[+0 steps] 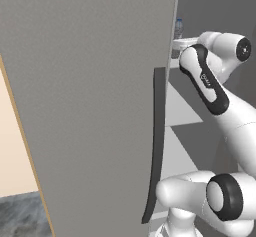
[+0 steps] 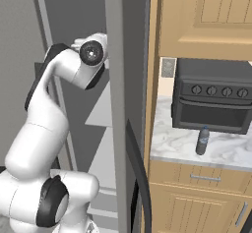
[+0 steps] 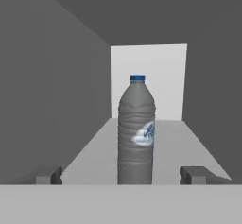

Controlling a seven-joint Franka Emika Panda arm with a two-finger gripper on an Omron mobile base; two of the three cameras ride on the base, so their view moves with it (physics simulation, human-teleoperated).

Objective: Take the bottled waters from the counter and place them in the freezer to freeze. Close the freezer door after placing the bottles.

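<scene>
One bottled water [image 3: 136,133] stands upright on a pale shelf [image 3: 189,142] inside the freezer [image 2: 74,11]. It is grey with a blue cap and a blue-white label. My gripper [image 3: 123,176] is open, its fingertips [image 3: 194,175] well apart on either side of the bottle with clear gaps. The left base view shows this bottle [image 1: 178,28] high up, past my arm. The second bottled water [image 2: 202,141] stands on the marble counter [image 2: 226,153], in front of the toaster oven. The freezer door [image 1: 90,106] is swung wide open, its dark bar handle [image 1: 157,141] facing me.
A black toaster oven [image 2: 214,101] sits on the counter under wooden wall cabinets [image 2: 206,15]. The freezer's open grey door [image 2: 120,104] stands between the freezer and the counter. Lower freezer shelves [image 2: 101,111] lie beneath my arm.
</scene>
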